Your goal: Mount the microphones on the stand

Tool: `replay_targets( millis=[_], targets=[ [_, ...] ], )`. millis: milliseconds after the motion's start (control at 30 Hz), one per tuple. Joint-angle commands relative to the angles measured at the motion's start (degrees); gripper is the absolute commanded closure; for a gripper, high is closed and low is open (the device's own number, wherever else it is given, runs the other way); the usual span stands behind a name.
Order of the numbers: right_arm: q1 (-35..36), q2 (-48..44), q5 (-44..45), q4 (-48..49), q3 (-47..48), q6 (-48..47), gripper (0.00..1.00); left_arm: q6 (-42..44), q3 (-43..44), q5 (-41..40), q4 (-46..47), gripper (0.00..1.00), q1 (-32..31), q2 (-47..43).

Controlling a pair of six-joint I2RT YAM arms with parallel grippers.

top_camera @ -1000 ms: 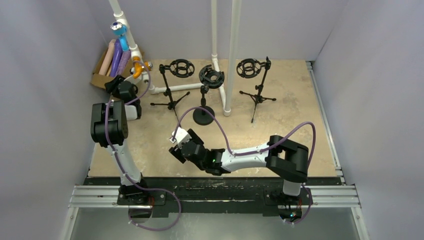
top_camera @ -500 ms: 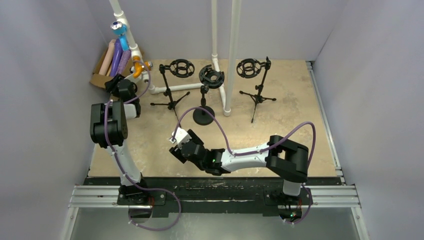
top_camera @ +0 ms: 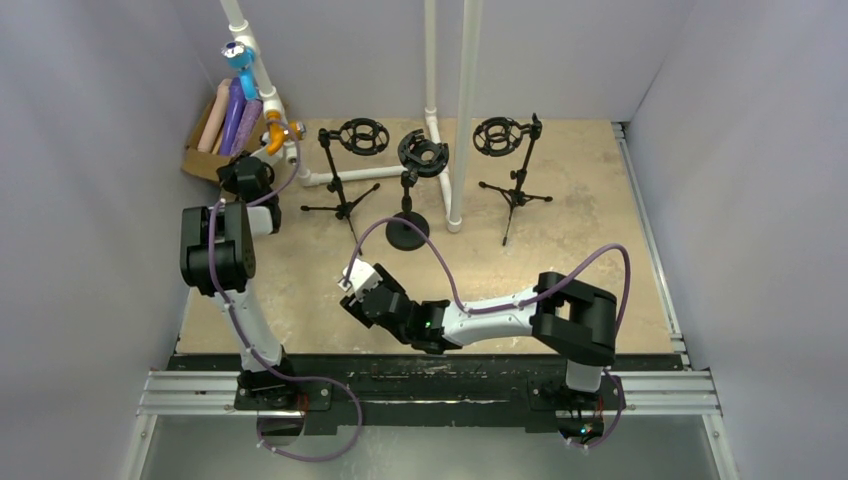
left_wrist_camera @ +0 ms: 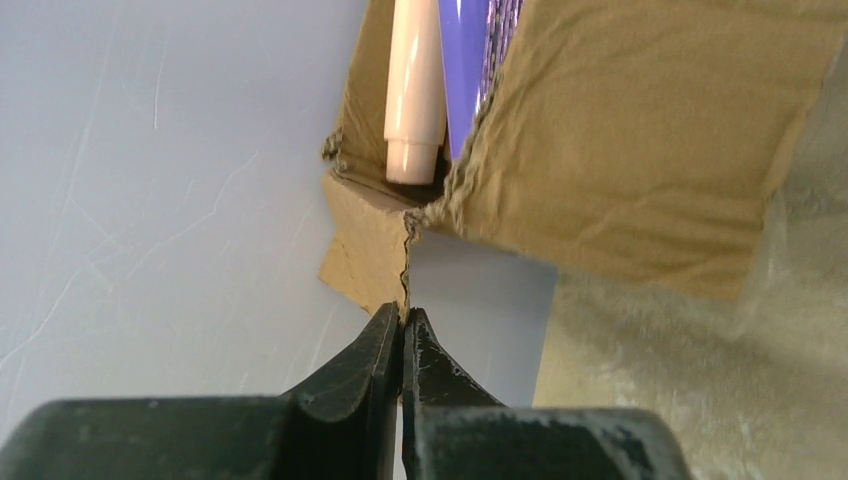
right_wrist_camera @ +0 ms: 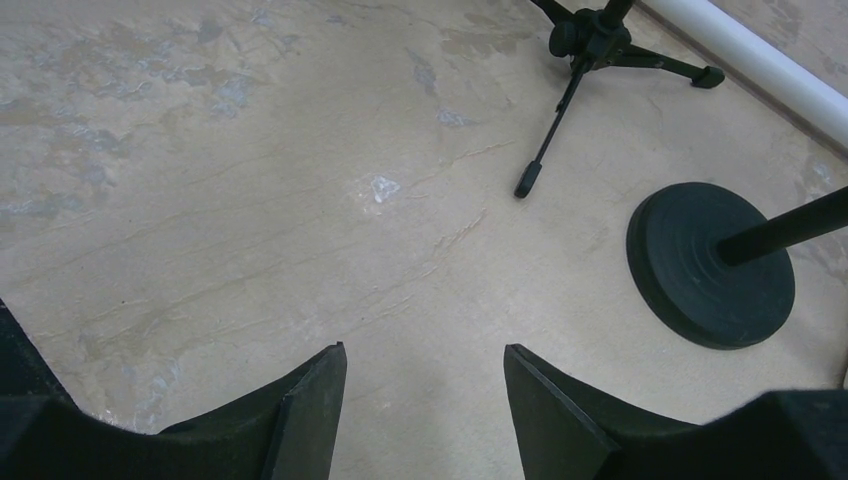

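Logged left pincer (left_wrist_camera: 403,328) shut tight, fingertips pressed together right at the torn corner of the cardboard box (left_wrist_camera: 640,150). Cannot tell whether any cardboard edge is nipped between them.

Found the microphones (top_camera: 232,115) standing in that box at the far left corner of the desk (top_camera: 590,190), against the wall. Seen from the left wrist: pink microphone (left_wrist_camera: 415,90) beside purple microphone (left_wrist_camera: 462,60), glittery purple microphone (left_wrist_camera: 503,30) just past it.

Noted right pincer (right_wrist_camera: 422,355) open, a clear gap between its fingers and nothing in it, hanging over bare desk near the front middle.

Recorded three stands across the far half of the desk, apart from the box:
- left tripod stand (top_camera: 336,178)
- round-based stand (top_camera: 407,232) in the middle
- right tripod stand (top_camera: 520,170)

Each topped with a black ring mount.

Spotted a white pipe (top_camera: 464,110) rising upright just beside the round base.
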Motion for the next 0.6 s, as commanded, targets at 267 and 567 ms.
replay_targets(
  millis=[267,567],
  targets=[
    [2.44,-3.52,1.18,4.41,-2.23,-1.53,0.38,-11.02,-13.04,8.03,-34.75,1.00,-0.88,-28.02],
    [3.67,-7.66,2.14,7.25,-6.23,-1.77,0.37,-15.69,-16.97,17.69,-67.35,1.00,-0.83,-47.69]
  ],
)
